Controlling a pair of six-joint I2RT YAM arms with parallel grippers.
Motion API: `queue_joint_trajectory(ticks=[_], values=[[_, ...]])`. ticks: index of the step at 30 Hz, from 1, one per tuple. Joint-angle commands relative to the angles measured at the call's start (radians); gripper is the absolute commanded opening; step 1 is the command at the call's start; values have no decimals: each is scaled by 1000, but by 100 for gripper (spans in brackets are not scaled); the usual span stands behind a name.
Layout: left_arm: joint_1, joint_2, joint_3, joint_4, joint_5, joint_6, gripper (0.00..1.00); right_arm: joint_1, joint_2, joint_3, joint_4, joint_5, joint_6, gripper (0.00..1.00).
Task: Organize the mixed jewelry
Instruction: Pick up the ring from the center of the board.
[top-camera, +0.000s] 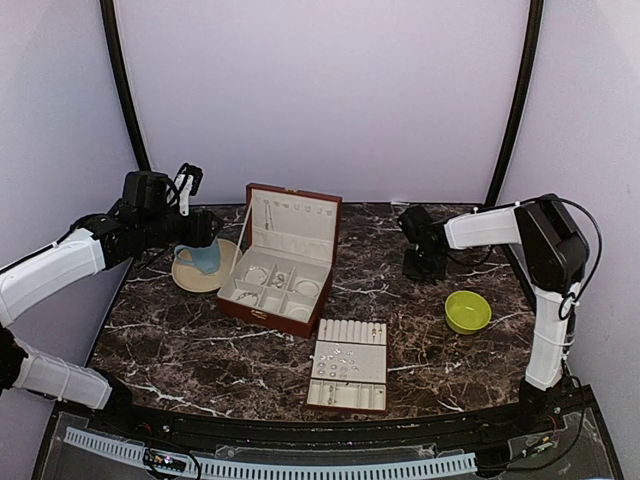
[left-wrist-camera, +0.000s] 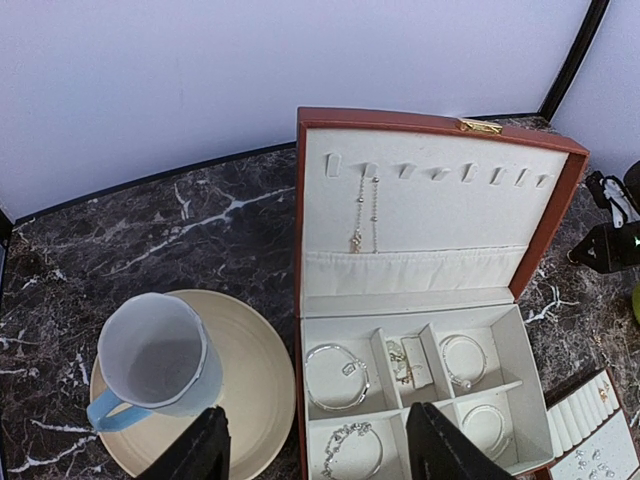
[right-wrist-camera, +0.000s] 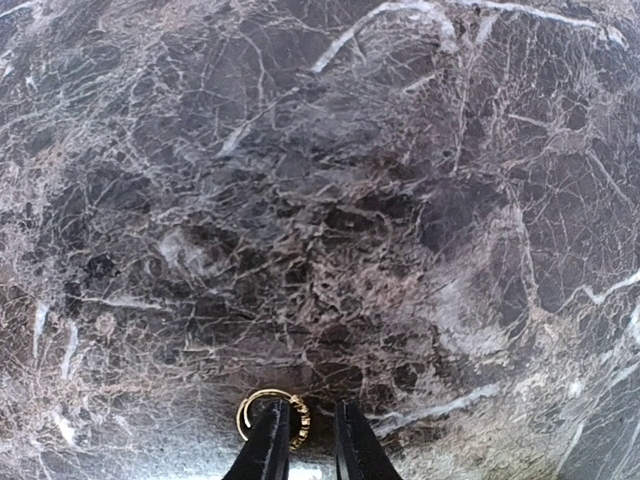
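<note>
Ring (right-wrist-camera: 272, 415) on counter (right-wrist-camera: 320, 200), bottom centre of right-wrist view, partly under the narrowly parted, empty fingers of right pincer (right-wrist-camera: 311, 420); left pincer (left-wrist-camera: 318, 430) part open, empty; off-centre closing could flick it away.

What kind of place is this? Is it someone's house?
Probably a robot test booth, not a house. A left arm and a right arm stand at the edge of a marble-look table, plain pale walls close it in, and a jewelry box is set out.
</note>
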Motion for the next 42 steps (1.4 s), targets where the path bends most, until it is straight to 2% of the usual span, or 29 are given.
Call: queue_joint_trajectory(ticks=[1, 5, 15, 17, 22, 26, 32, 36, 42], values=[[5, -21, -11, 21, 8, 13, 63, -6, 27, 23, 0, 5, 7, 16], [5, -22, -11, 20, 7, 14, 64, -6, 34, 18, 7, 4, 10, 15], [5, -24, -13, 24, 0, 17, 64, -6, 36, 8, 25, -1, 9, 0], [5, -25, -19, 30, 2, 26, 63, -6, 19, 0, 35, 0, 5, 0], [4, -39, -41, 71, 99, 17, 61, -6, -61, -49, 99, -22, -41, 0], [-36, -34, -70, 148, 160, -69, 53, -5, -167, -108, 157, -61, -110, 0], [-213, 44, -28, 155, 99, -156, 52, 22, -353, -225, 222, -173, -237, 0], [-281, 100, -26, 268, 181, -354, 52, 96, -476, -293, 270, -249, -307, 0], [-359, 207, -47, 448, 292, -532, 52, 245, -576, -352, 381, -368, -336, 0]])
